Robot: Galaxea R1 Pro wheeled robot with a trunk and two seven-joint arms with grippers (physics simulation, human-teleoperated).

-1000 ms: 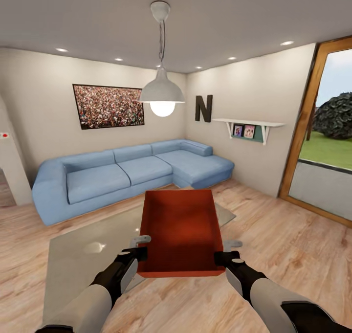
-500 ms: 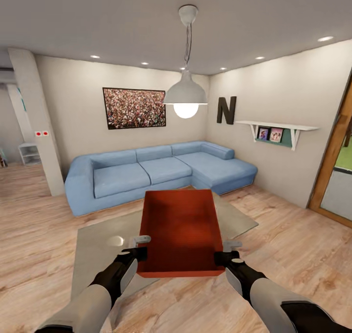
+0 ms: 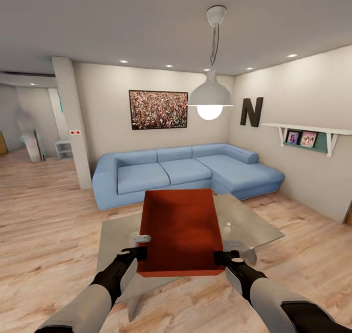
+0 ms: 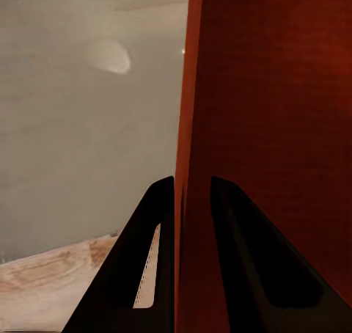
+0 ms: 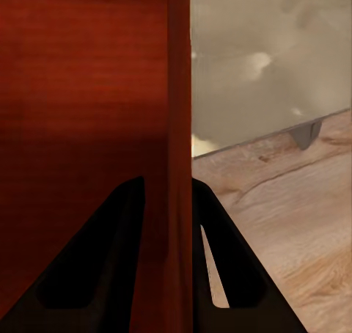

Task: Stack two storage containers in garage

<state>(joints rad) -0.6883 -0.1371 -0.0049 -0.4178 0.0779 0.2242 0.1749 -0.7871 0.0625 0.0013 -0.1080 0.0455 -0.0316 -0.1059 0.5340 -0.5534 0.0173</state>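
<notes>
Left gripper (image 3: 138, 253) and right gripper (image 3: 226, 258): each clamped on a side wall of one storage container (image 3: 180, 230), carried level above the glass table (image 3: 254, 228).

Light wood-plank floor (image 3: 44, 215) across the lower frame; cream walls (image 3: 107, 113); blue corner sofa (image 3: 186, 169) centre; glass table (image 3: 244, 223) in front of it; crowd picture (image 3: 158, 109) above sofa; white pendant lamp (image 3: 210, 96) lit, upper centre-right; black letter N (image 3: 251, 111) and white shelf (image 3: 308, 129) with photos at right; column (image 3: 73, 122) left; recessed ceiling spots.
</notes>
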